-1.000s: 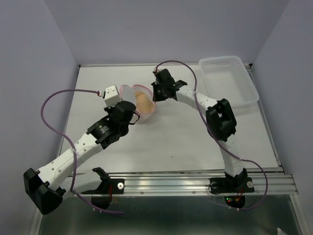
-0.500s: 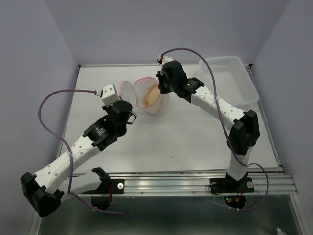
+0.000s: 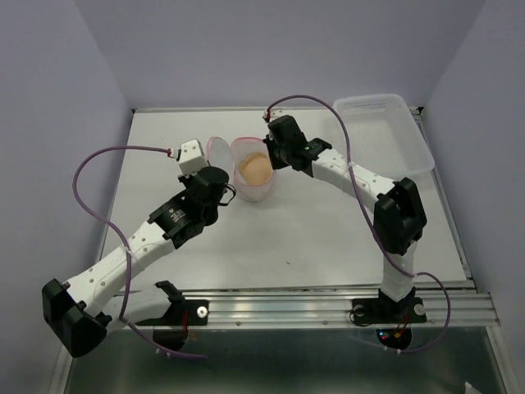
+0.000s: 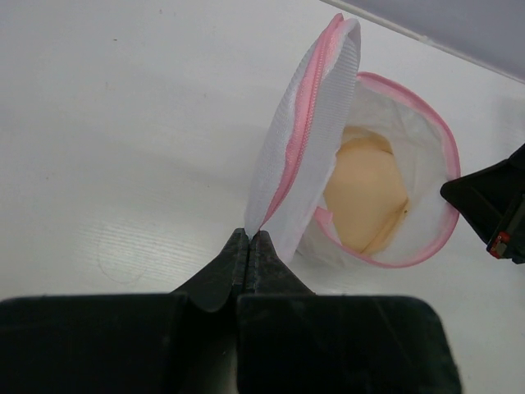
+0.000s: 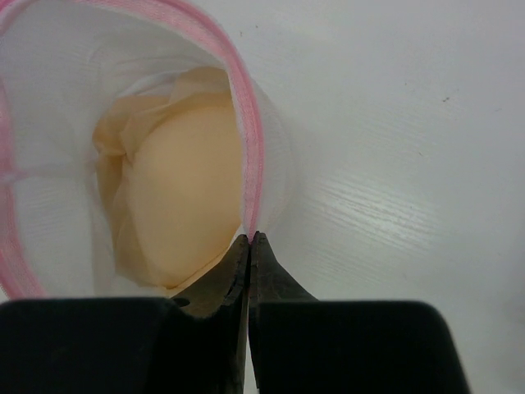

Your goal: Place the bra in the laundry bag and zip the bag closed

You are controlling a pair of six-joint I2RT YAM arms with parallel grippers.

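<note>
Top view looks down from behind; both wrist views sit close behind their jaws, sharing the laundry bag [image 4: 373, 103] just ahead.

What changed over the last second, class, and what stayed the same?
The laundry bag shifted to the robot's right and its mouth stayed open, showing the bra inside. The right arm's elbow swung outward. Unchanged: the left end effector is shut on the bag's lid flap, the right end effector on its rim; the tray stayed put.

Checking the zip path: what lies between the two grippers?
The top view shows the open laundry bag, bra inside, between them: the left gripper pinches its lid flap, the right gripper its pink rim.
</note>
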